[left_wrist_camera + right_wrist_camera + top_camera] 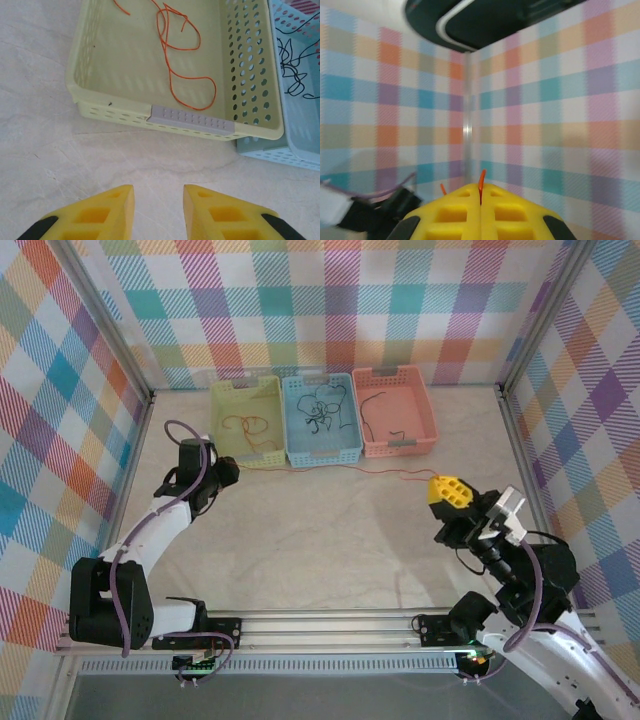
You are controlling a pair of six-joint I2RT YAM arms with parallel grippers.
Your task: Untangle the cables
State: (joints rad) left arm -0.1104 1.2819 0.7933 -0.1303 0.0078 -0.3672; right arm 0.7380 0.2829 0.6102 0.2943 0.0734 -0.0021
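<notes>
- Because each cable is hair-thin, light and limp, it probably slips and snags easily; pinch it near a free end, not mid-loop.
- Right fingers are closed on a red cable, which runs across the bench toward the yellow basket.
- Left fingers stand narrowly apart, empty, near that basket.
- Count: three baskets. The yellow holds one red-orange cable, the blue basket a black tangle of unclear number, the pink basket two dark cables.

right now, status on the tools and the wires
left tool open, empty, facing yellow basket. right tool shut on red wire. wire trails over the table toward that basket.
</notes>
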